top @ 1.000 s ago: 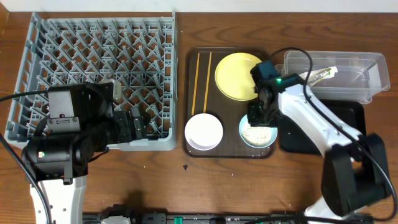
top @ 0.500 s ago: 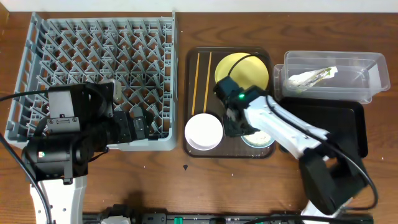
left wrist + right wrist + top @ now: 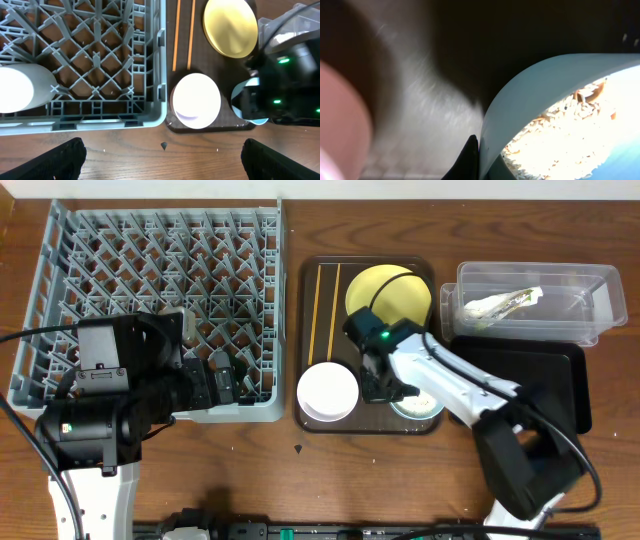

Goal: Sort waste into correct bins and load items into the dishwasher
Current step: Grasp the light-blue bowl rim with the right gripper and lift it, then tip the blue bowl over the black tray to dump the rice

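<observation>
The light blue bowl [image 3: 422, 406] holds rice scraps [image 3: 570, 135] and sits on the brown serving tray [image 3: 312, 340]. My right gripper [image 3: 384, 384] is at the bowl's left rim. In the right wrist view its fingers [image 3: 480, 145] pinch the bowl's wall [image 3: 540, 90]. The white bowl [image 3: 327, 391], yellow plate [image 3: 410, 298] and two chopsticks [image 3: 327, 310] also lie on the tray. My left gripper [image 3: 165, 160] is open and empty above the table, by the grey dish rack's [image 3: 150, 270] front edge. A white cup [image 3: 20, 87] lies in the rack. A wrapper [image 3: 505, 302] lies in the clear tub [image 3: 590, 280]. No tissue is in view.
The black tray [image 3: 565, 380] lies below the clear tub at the right, partly under my right arm. A small dark speck [image 3: 298, 448] lies on the wooden table in front of the serving tray. The left arm's body covers the rack's near left corner.
My right arm swung from over the back edge of the light blue bowl to its left rim. In the last half second it kept moving. The left arm has not moved.
</observation>
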`<state>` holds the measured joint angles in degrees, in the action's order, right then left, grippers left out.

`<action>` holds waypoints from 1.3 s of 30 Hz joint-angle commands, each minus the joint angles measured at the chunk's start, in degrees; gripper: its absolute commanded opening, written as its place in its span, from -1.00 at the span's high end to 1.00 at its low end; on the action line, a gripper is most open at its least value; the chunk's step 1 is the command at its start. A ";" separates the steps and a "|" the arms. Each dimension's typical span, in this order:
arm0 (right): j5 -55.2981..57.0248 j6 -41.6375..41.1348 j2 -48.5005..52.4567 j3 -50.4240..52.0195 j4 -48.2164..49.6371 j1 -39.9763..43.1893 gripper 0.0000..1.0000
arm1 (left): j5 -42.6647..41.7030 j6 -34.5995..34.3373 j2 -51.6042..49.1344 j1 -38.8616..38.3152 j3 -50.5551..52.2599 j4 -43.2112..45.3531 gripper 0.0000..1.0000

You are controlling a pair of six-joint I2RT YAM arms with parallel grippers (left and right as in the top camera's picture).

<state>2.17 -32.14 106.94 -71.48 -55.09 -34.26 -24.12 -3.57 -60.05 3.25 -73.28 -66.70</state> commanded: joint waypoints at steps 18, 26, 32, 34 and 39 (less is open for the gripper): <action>-51.49 26.71 -16.57 4.22 -1.68 40.30 0.98 | -0.72 0.57 -0.17 -0.22 -0.94 -0.17 -0.99; -68.48 35.23 -15.87 14.56 2.91 55.69 0.97 | -0.74 0.55 -0.17 -0.22 -0.94 -0.17 -0.99; -81.68 36.96 -15.87 22.71 15.63 62.69 0.97 | -0.74 0.57 -0.17 -0.22 -0.94 -0.17 -0.99; -82.86 36.96 -15.87 24.50 17.38 64.26 0.97 | -0.74 0.57 -0.17 -0.22 -0.94 -0.17 -0.99; -91.56 42.34 -15.87 27.82 18.82 67.80 0.98 | -0.74 0.57 -0.17 -0.22 -0.94 -0.17 -0.99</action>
<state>-78.19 4.75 91.00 -44.88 -36.47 31.81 -24.12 -3.57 -60.07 3.25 -73.28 -66.70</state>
